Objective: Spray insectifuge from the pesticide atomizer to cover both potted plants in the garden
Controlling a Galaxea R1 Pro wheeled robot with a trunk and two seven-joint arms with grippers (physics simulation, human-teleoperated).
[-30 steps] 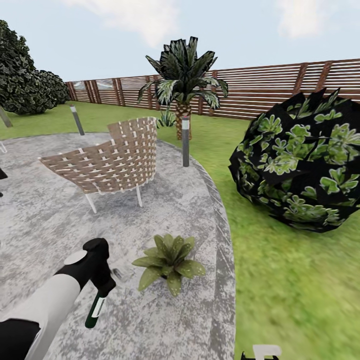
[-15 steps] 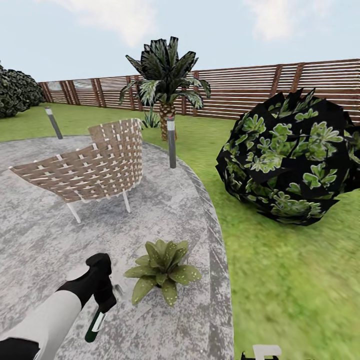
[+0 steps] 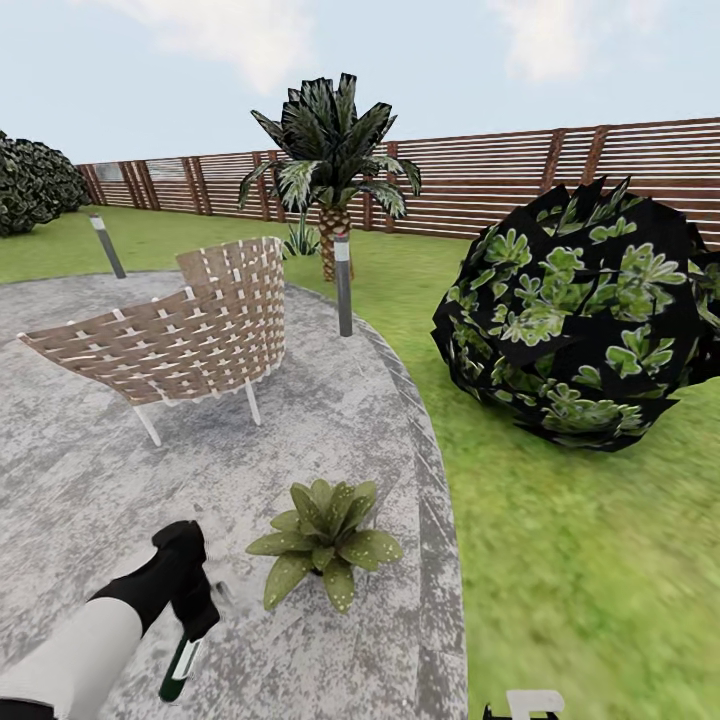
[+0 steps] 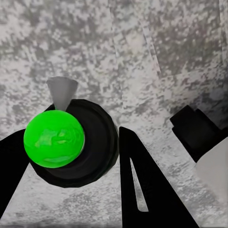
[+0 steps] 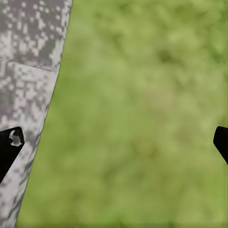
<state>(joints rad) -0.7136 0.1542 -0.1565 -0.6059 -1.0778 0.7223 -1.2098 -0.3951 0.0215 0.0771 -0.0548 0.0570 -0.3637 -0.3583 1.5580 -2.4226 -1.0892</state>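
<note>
The left gripper [image 3: 185, 625] hangs low over the grey paved patio [image 3: 80, 480], its fingers closed around the spray bottle [image 3: 178, 668], a dark green bottle with a pale label that points down toward the paving. From the left wrist camera the bottle's top shows as a bright green ball [image 4: 54, 138] set in a black round collar, with a small grey cone beside it, and a black finger [image 4: 142, 185] on either side pressing against the collar. One potted plant [image 3: 325, 540], a low rosette of pointed green leaves, sits on the patio just to the right of that gripper and near the patio's curved edge; its pot is hidden under the leaves. Behind it stands a woven wicker chair [image 3: 170, 335] on thin white legs. Further back are two short grey posts, a palm [image 3: 330, 170], a slatted wooden fence [image 3: 520, 175], and a large dark bush [image 3: 580, 320] on the lawn [image 3: 580, 560]. The right gripper [image 5: 114, 142] has its fingers spread wide apart with nothing between them, above the line where paving meets grass.
</note>
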